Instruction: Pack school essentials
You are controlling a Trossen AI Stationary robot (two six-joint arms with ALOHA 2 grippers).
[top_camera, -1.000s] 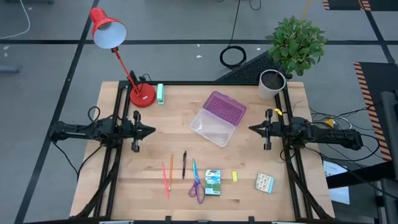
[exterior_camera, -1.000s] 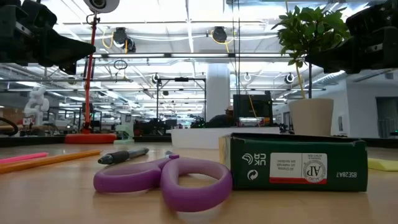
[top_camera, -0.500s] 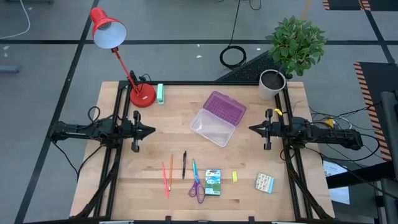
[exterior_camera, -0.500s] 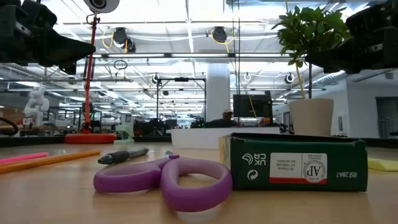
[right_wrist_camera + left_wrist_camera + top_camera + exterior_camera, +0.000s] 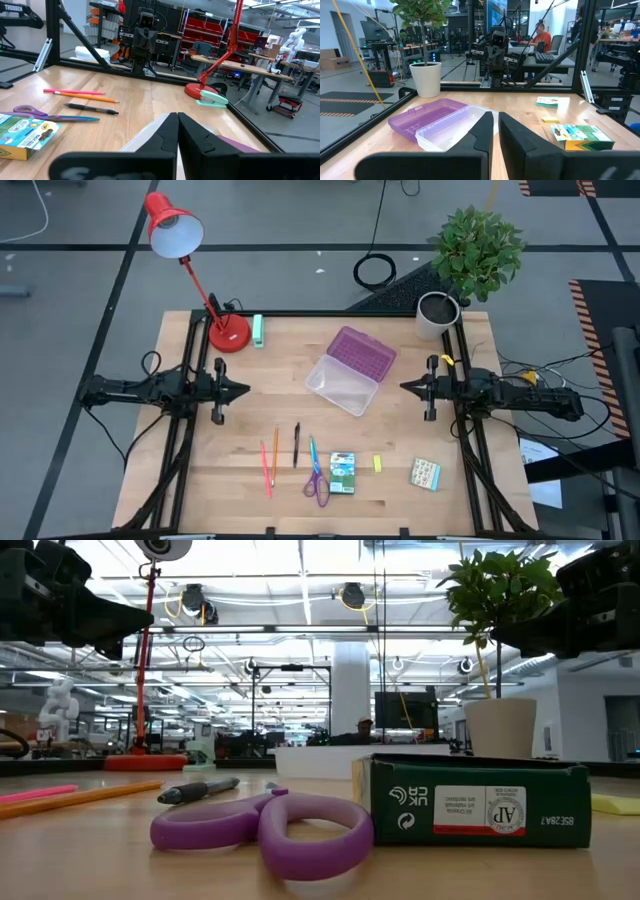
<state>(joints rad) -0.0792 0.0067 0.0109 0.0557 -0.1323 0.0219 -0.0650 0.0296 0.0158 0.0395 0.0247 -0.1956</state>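
While essentials lay unpacked, left gripper (image 5: 243, 390) and right gripper (image 5: 404, 387) flanked open clear case (image 5: 342, 385), jaws pressed together, holding nothing, likely parked for clear access.

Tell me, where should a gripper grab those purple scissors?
Probably by the blades, from straight above. The scissors lie flat on the table, purple loops toward the near edge and blades pointing away. The blades are narrow enough for two fingers to straddle, while the loops are wide and rounded. The black pen lies to the left of the blades and the crayon box close beside, so room is tight.
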